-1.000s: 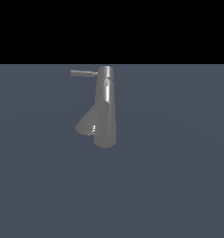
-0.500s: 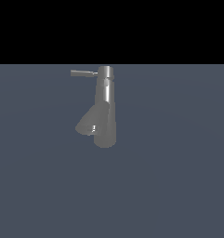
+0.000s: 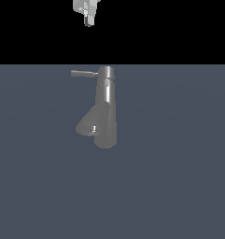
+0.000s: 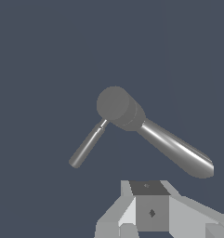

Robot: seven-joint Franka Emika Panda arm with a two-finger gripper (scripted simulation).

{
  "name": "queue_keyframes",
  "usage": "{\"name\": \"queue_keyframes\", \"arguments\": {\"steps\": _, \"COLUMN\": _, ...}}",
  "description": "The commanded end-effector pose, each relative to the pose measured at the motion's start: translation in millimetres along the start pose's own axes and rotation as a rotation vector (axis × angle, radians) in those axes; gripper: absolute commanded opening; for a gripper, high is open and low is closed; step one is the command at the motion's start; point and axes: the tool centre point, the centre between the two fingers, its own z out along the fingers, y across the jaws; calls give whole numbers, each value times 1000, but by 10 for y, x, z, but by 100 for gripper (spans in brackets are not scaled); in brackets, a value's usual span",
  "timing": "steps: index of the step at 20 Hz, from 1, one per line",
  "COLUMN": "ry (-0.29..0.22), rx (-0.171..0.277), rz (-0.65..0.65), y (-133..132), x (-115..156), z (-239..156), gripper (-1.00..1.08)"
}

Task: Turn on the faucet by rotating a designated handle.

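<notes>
The pale grey gripper [image 3: 88, 13] has come into view at 12 o'clock, well above the shiny grey tapered metal faucet [image 3: 105, 109]; whether it is wide or narrow cannot be told. The thin grey metal rod handle [image 3: 83, 73] points to 9 o'clock from the faucet's top cap. No writing is visible anywhere.

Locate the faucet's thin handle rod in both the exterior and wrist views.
Exterior view: the handle sticks out from the faucet's top cap toward the exterior view's left.
Wrist view: the handle slants away from the round cap.
Shared landmark: the top cap.
</notes>
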Motion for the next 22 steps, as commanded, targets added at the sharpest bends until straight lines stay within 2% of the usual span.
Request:
{"name": "queue_keyframes", "arguments": {"steps": 1, "ry": 0, "rx": -5, "rz": 62, "y": -127, "x": 21, "z": 132, "gripper": -100}}
{"name": "queue_keyframes", "arguments": {"steps": 14, "ry": 15, "rx": -32, "rz": 374, "y": -712, "x": 89, "z": 900, "gripper": -100}}
{"name": "queue_keyframes", "arguments": {"steps": 22, "ry": 33, "rx": -44, "rz": 526, "y": -958, "x": 94, "z": 1331, "gripper": -100}}
